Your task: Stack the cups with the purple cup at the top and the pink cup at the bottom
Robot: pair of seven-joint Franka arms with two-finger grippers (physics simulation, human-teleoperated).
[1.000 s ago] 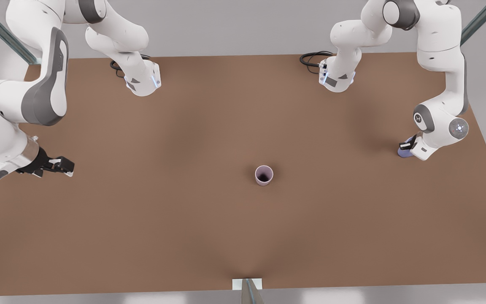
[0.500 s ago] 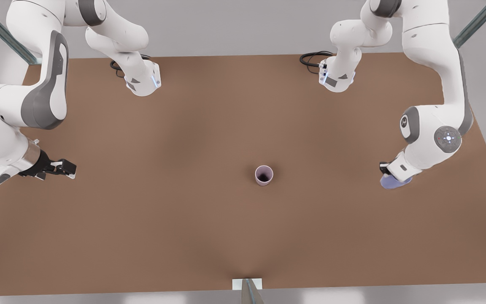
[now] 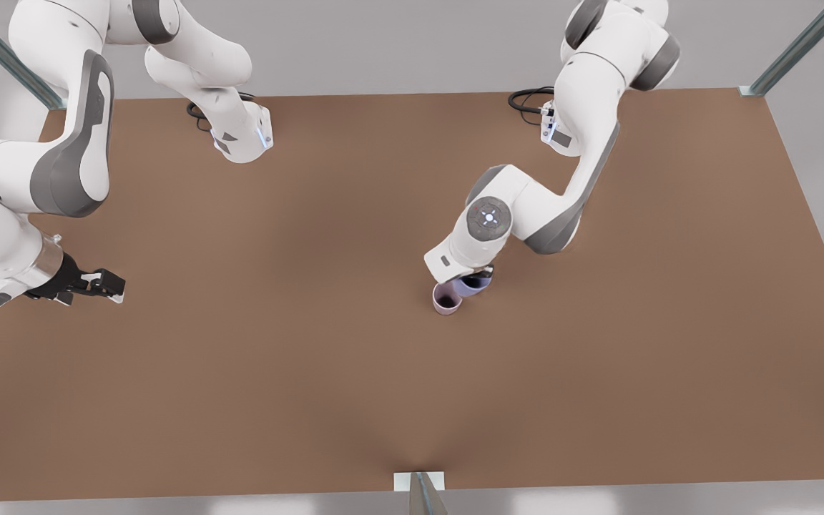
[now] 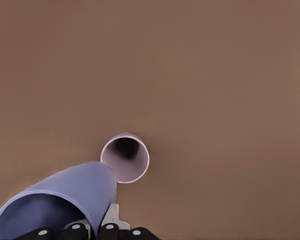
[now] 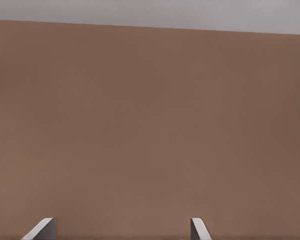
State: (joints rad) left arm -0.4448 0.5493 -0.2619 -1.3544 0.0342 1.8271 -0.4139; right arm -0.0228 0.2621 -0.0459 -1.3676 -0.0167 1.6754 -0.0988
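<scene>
Front view: my left pincer [image 3: 471, 275] is mostly hidden under its wrist, gripping the purple cup [image 3: 474, 285] just beside the pink cup [image 3: 447, 298] mid-worktop [image 3: 312, 357]. My right pincer [image 3: 101, 284] waits far left.

Left wrist view: the purple cup [image 4: 60, 200], cut off, hangs tilted near the pink cup [image 4: 125, 157].

Right wrist view: my right fingertips [image 5: 40, 229] stand apart, holding nothing.

No text, label, brand or number can be read anywhere — the arms' small markings and lit dots are not legible.
</scene>
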